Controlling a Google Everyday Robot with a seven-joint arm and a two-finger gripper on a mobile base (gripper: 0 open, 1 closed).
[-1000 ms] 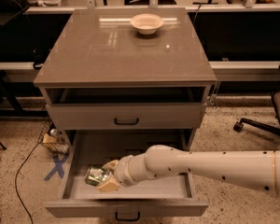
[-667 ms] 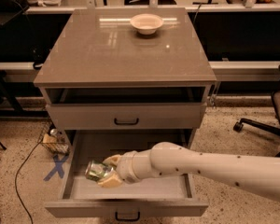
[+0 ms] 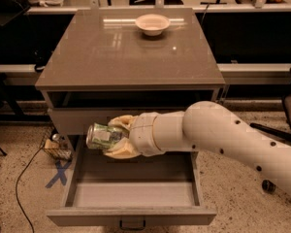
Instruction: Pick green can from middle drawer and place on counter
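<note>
Left of centre in the frame, the gripper (image 3: 115, 138) is clamped on the can (image 3: 100, 136), with one pale finger (image 3: 120, 122) over it and another under it. The can lies on its side in the grasp, a silver end facing left. It is held in the air above the drawer (image 3: 136, 215), which stands pulled out at the bottom of the frame, and just in front of the upper drawer front (image 3: 70, 121). The white arm (image 3: 223, 135) reaches in from the lower right. The counter (image 3: 126, 57) fills the upper middle, with a bowl (image 3: 152, 24) near its far edge.
</note>
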